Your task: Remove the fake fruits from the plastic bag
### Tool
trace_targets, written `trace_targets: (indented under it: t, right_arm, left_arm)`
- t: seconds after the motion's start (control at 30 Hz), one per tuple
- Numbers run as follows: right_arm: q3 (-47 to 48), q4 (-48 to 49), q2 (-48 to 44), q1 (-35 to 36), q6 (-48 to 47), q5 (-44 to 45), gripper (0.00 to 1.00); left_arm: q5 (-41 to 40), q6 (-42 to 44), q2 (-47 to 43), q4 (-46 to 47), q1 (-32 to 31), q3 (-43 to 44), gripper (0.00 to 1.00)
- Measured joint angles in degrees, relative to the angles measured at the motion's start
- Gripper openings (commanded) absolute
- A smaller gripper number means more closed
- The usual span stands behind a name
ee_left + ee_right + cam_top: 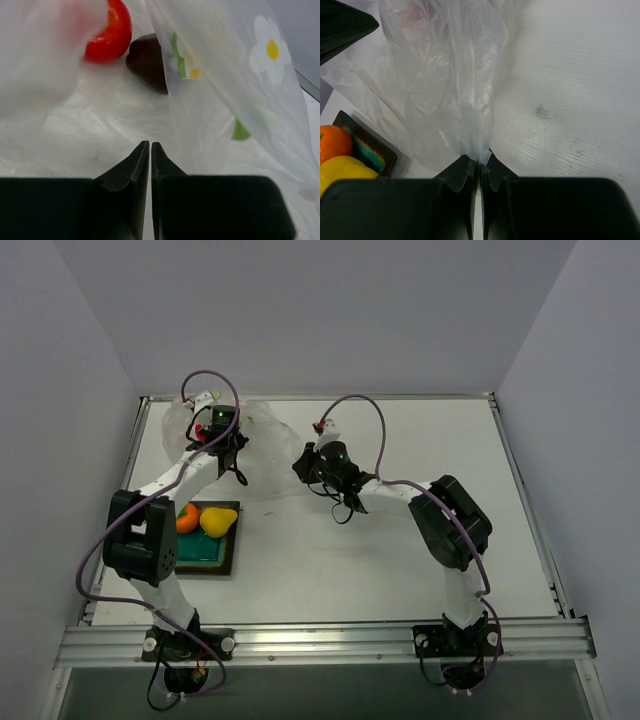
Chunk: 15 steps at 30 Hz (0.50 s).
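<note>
The plastic bag (pixel 262 435) lies at the back left of the table, translucent with flower marks (pixel 235 75). My left gripper (pixel 150 145) is shut and empty inside the bag's mouth. A red round fruit (pixel 111 32) and a dark red fruit (pixel 147 60) lie in the bag just ahead of it. My right gripper (pixel 480 161) is shut on a gathered fold of the bag (pixel 455 85) and holds it up. The orange fruit (pixel 187 518) and the yellow pear-like fruit (pixel 218 521) sit on the green tray (pixel 205 552); both also show in the right wrist view, orange (pixel 332 142) and yellow (pixel 342 172).
The green tray with a dark rim (pixel 367 147) lies at the front left, close under the left arm. The table's metal rim (pixel 320 397) runs along the back and white walls stand around it. Bare table (pixel 570 100) stretches to the right of the bag.
</note>
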Motion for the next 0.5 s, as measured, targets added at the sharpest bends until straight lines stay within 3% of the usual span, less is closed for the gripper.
trace_targets:
  t: [0.13,0.2,0.3,0.37,0.5]
  right_arm:
    - [0.00,-0.09,0.00,-0.07,-0.22,-0.02,0.00]
    - [0.00,-0.11,0.00,-0.28,-0.22,-0.15,0.00]
    - [0.00,-0.09,0.00,-0.33,-0.22,-0.42,0.00]
    - [0.00,-0.09,0.00,-0.37,-0.22,-0.48,0.00]
    - [0.00,-0.09,0.00,-0.37,-0.22,-0.92,0.00]
  left_arm:
    - [1.81,2.84,7.39,-3.28,2.32,7.85,0.25]
    - [2.97,4.37,11.19,-5.05,3.08,12.74,0.29]
    - [4.48,6.51,16.33,-6.51,3.80,18.95,0.47]
    - [5.62,7.93,18.45,-6.64,4.02,20.55,0.63]
    - [7.65,10.01,20.96,-7.17,4.33,21.42,0.78]
